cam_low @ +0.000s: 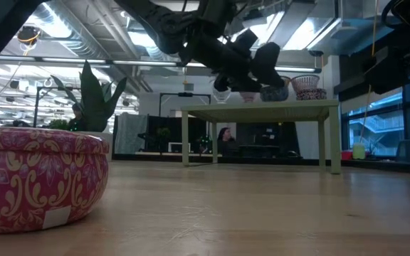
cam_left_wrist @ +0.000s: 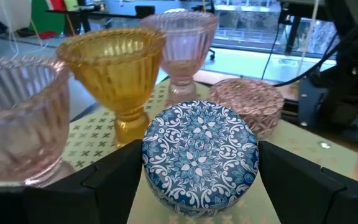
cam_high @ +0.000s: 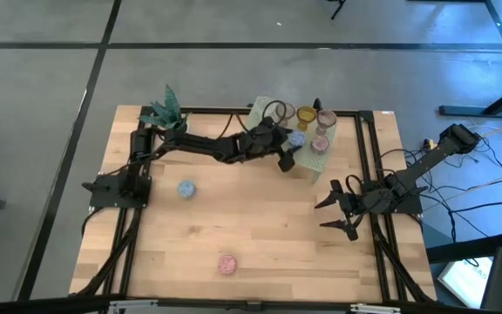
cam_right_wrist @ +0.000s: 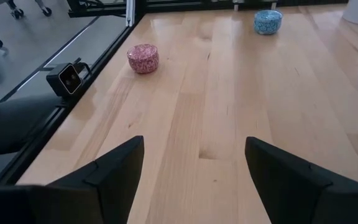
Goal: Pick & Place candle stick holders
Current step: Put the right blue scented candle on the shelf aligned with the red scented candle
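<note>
While our left gripper (cam_left_wrist: 197,186) held a blue tin (cam_left_wrist: 199,155) over the crowded green rack (cam_high: 314,161), our right gripper (cam_right_wrist: 194,180) waited wide open; two tins (cam_high: 186,188) remained.

Potted plant (cam_high: 166,111) at wooden table (cam_high: 260,235) corner.
</note>
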Controlling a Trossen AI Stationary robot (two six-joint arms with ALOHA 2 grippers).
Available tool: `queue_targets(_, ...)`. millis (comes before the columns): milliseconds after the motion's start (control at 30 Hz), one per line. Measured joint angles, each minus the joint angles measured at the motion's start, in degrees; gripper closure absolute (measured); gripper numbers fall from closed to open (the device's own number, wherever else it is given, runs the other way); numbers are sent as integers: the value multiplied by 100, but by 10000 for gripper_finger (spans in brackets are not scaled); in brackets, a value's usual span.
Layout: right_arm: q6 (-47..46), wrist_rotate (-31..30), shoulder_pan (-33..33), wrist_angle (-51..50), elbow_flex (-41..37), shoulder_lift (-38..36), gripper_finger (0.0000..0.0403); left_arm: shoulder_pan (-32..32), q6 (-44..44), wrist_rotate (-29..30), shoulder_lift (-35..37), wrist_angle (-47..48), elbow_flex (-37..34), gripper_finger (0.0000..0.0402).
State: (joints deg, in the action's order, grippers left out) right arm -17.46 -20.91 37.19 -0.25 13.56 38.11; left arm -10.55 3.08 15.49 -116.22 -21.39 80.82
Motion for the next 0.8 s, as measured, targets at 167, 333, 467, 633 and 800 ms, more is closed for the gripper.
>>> queue_targets(167, 10, 0, 0, -1, 0, 0, 120, -77, 23, -22, -2, 228, 0, 104)
queue_targets(333, 3, 0, 2, -2, 0, 0, 120, -91, 18, -21, -2, 308, 2, 104)
queue_targets(467, 3, 0, 0, -4, -1, 0, 120, -89, -172, -191, -2, 280, 2, 104)
queue_targets(633, 1, 0, 0, -7, 0, 0, 120, -81, -380, -391, -2, 270, 2, 103)
queue_targets(800, 10, 0, 2, -9, -1, 0, 120, -80, -486, -367, -2, 256, 2, 87)
